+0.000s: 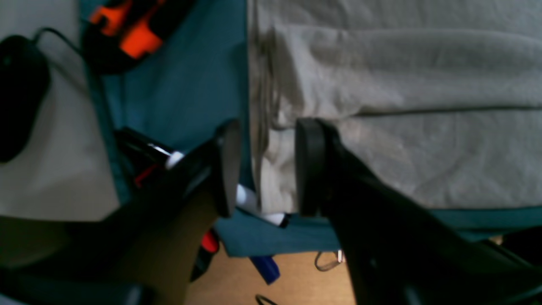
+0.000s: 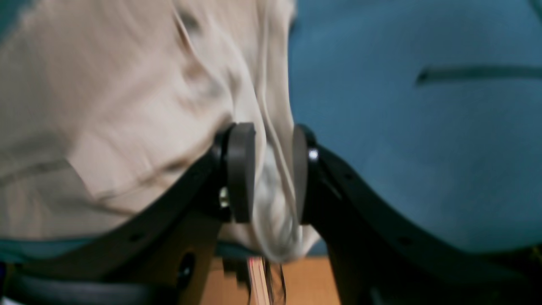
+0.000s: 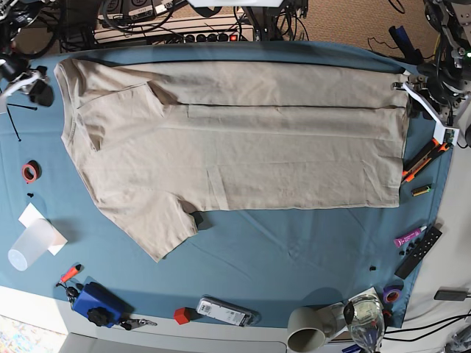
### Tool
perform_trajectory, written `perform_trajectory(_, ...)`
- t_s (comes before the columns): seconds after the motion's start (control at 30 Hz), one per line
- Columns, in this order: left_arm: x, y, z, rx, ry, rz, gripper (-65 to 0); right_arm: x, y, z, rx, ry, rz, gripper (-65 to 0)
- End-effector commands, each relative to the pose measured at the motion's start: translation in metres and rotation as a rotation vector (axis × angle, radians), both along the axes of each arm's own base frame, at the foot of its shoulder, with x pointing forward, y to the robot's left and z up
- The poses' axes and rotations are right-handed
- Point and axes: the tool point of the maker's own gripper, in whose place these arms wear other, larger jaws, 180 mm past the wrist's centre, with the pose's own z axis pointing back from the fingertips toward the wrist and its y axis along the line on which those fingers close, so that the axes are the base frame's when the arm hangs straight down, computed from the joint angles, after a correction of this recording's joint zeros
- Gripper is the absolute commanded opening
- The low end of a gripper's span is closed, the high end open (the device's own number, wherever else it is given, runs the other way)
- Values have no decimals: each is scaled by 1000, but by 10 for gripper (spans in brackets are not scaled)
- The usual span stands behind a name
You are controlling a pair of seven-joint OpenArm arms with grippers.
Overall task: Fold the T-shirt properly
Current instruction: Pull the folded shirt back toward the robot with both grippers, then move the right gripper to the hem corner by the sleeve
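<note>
Black gripper fingers fill the foreground of both wrist views. Taking the beige T-shirt as the landmark, it lies spread across the blue-teal table cloth, top part folded down, one sleeve angled toward the near edge. At its left end in the base view, the right gripper has its pads partly closed with no cloth between them, raised above the table. Left of the shirt lie a red tape roll and a translucent cup. At the shirt's right end, the left gripper is parted around the hem edge, pads not visibly pressing the cloth. Right of the shirt sits an orange tool.
</note>
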Motion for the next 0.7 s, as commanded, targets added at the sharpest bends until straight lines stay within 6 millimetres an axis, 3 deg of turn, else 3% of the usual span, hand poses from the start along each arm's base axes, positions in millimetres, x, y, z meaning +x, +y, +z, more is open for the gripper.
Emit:
perform_trajectory(0.0,6,2,12,22,-41,-13,-428,11,-6,23,-29,-82,9,-489)
perform_trajectory(0.27,9,0,18,28,-65,-21,-428,57,-7,46,-79,-210,16,-489)
perform_trajectory(0.57,14,-3,28,36,-111,-34,-428,126,16,37,-309,-145,151,-488)
perform_trajectory(0.6,14,-3,28,37,-111,-34,-428,133,19,35,-342,-122,167,-478)
perform_trajectory(0.67,13,-4,27,36,-116,-35,-428,146,28,32,-394,-92,210,-383)
